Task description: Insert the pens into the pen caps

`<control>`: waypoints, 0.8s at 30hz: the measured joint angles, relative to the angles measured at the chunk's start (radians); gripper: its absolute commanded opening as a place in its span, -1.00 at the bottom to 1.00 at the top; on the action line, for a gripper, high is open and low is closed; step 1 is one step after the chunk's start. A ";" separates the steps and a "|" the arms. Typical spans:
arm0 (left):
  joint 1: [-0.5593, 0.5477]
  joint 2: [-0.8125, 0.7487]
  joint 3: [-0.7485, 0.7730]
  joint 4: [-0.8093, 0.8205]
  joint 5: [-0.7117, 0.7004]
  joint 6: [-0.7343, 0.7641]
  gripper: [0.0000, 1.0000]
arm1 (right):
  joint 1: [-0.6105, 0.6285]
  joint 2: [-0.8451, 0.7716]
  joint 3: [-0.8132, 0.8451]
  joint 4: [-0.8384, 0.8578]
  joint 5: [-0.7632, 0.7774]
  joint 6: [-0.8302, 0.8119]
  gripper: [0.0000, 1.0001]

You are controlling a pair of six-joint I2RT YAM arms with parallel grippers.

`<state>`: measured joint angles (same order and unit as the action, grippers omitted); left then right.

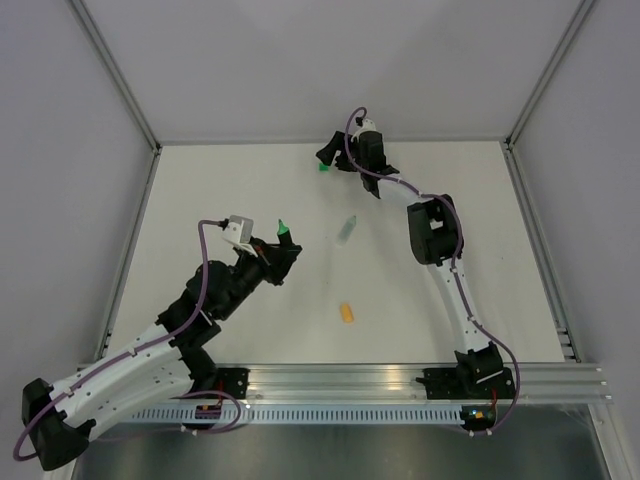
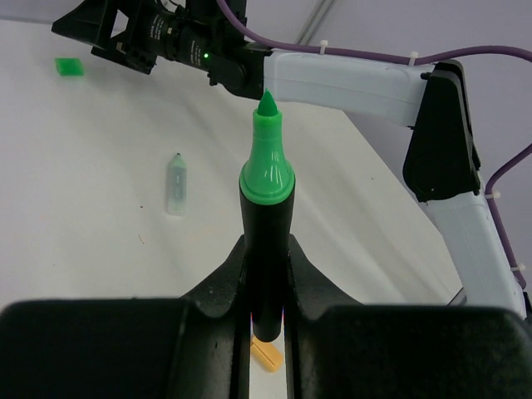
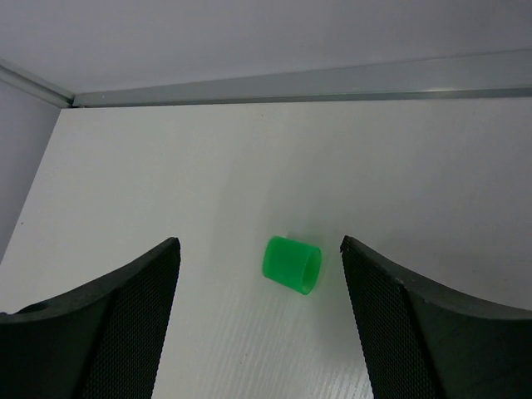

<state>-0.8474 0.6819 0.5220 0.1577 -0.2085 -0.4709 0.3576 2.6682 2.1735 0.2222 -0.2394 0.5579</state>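
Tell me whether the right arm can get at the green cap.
Probably yes: the right gripper stands open with the green cap lying on the table just ahead of its jaws, nothing in between.

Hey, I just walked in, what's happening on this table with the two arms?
The left gripper is shut on the black pen, holding it off the table with its green tip pointing outward. The right gripper is open near the far edge, its jaws just short of the green cap, not yet gripped. The pale pen and the orange cap lie loose mid-table, apart. Neither pen is capped.
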 measured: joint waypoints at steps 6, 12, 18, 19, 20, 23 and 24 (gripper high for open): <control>0.000 0.000 0.000 0.000 0.000 0.000 -0.95 | 0.000 0.093 0.063 0.047 -0.015 0.100 0.68; 0.000 0.000 0.000 0.000 0.001 -0.001 -0.95 | 0.000 0.154 0.149 0.062 -0.045 0.149 0.70; 0.000 -0.005 -0.002 0.000 0.001 -0.001 -0.95 | -0.001 0.187 0.205 0.044 -0.117 0.134 0.70; 0.000 -0.005 -0.002 0.000 0.001 -0.001 -0.95 | -0.001 0.187 0.206 0.039 -0.127 0.128 0.70; 0.000 -0.005 -0.002 0.000 0.001 -0.001 -0.95 | 0.000 0.187 0.207 0.034 -0.138 0.118 0.70; 0.000 -0.005 -0.002 0.000 0.001 -0.001 -0.95 | 0.000 0.187 0.213 0.014 -0.171 0.082 0.70; 0.000 -0.006 -0.002 0.000 0.001 -0.001 -0.95 | 0.001 0.187 0.216 0.005 -0.179 0.063 0.70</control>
<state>-0.8474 0.6762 0.5198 0.1581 -0.2077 -0.4721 0.3584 2.8552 2.3894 0.2272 -0.4187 0.6212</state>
